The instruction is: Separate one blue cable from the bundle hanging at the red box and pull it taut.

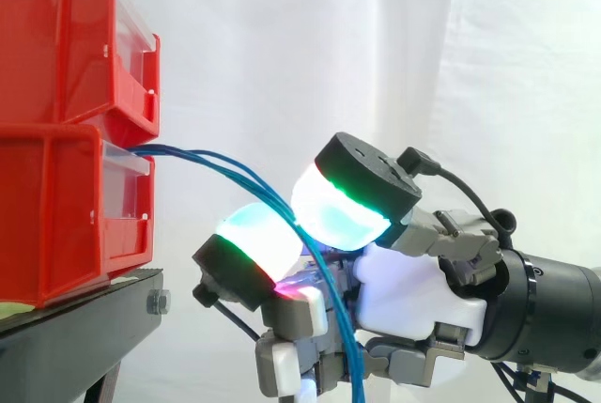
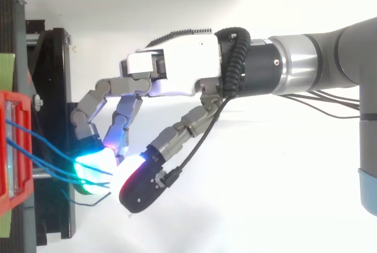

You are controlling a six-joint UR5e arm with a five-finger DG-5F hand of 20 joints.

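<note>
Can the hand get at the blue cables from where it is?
Likely yes: the blue cables from the red bin pass between the fingers of the hand, seemingly pinched; nothing blocks them. Several together, though.

So the blue cables (image 1: 225, 162) are a thin bunch of a few strands; they come out over the front lip of the lower red box (image 1: 56, 224), right under the upper red box (image 1: 56, 37); spread apart at the box, they arc down together; squeezed between the hand's (image 1: 413, 300) glowing pads, then hanging down past its palm; curved, not taut.
</note>
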